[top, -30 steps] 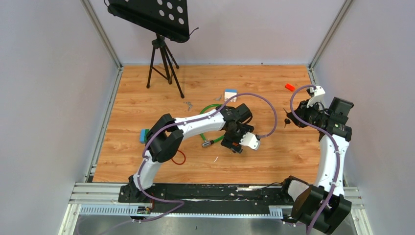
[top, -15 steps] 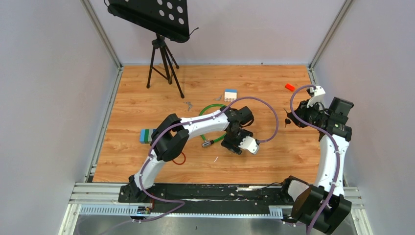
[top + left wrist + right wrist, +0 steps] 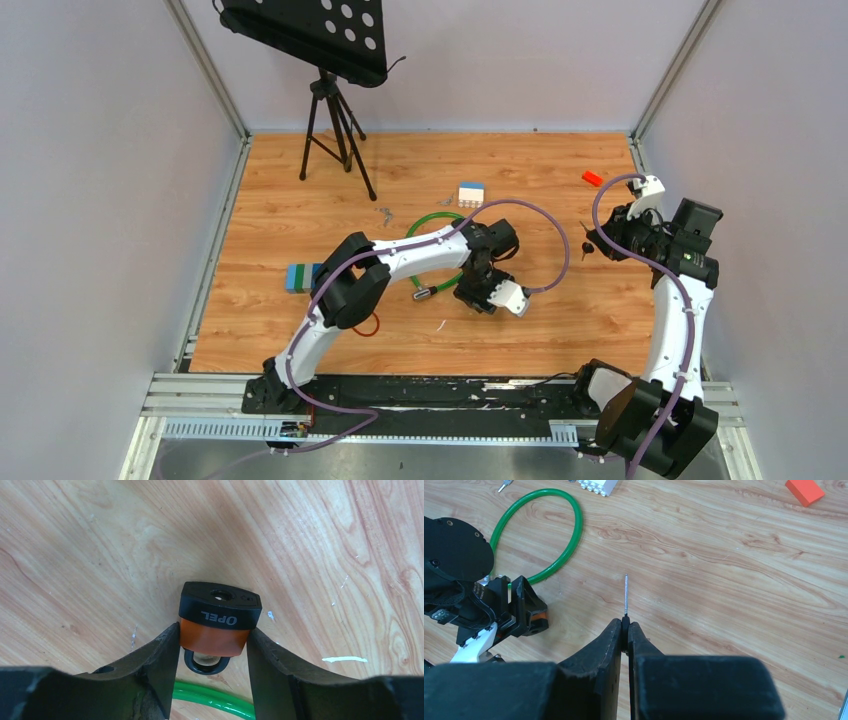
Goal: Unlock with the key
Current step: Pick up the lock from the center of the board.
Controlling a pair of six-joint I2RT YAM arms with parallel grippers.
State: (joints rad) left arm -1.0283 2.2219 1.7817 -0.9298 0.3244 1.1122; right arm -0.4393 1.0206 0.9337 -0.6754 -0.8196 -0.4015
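Near the middle of the table [image 3: 290, 190], the left gripper [image 3: 212, 632] clamps the padlock [image 3: 220, 617] by its orange sides, with the keyhole [image 3: 218, 595] uncovered. Well apart to the right, the right gripper [image 3: 626, 627] pinches the key [image 3: 625, 595] with its blade pointing forward, so inserting and turning seem left to do. The padlock's shackle is mostly hidden, so I cannot tell if it is latched.

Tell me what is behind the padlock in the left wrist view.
Behind the padlock: only the bare wooden table; its black shackle and a green cable are in front. Whether the cable passes through the shackle is covered.
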